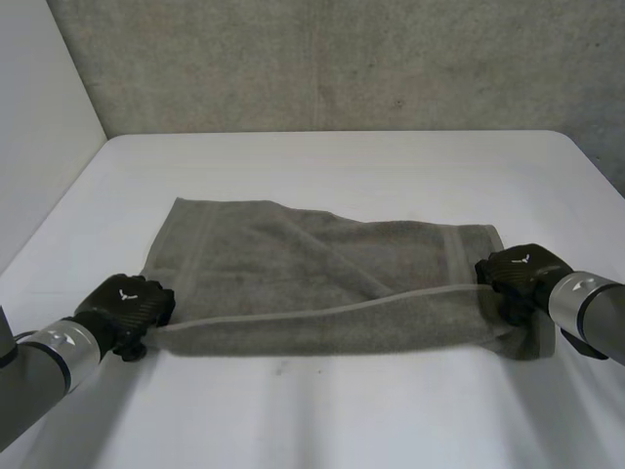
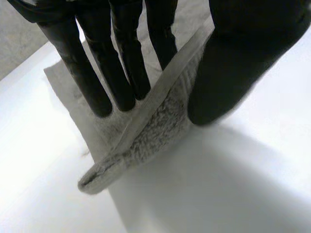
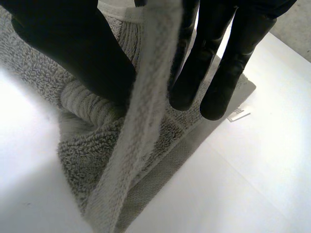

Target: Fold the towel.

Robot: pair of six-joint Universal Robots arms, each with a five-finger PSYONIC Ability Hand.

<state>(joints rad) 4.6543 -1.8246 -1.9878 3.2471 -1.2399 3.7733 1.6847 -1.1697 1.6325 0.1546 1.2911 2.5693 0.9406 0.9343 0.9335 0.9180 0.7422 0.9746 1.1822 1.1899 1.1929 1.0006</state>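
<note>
Grey-green towel point(image 1: 293, 274) flat on white table point(image 1: 342, 166), near edge lifted | left hand point(image 1: 127, 305) at towel's near-left corner, thumb and fingers clamped on hem | right hand point(image 1: 518, 274) at towel's near-right corner, pinching hem | white tag point(image 3: 236, 113) at towel's edge, print unreadable

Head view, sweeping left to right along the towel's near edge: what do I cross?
left arm → left hand, pinching the near left corner → towel → right hand, pinching the near right corner → right arm
</note>
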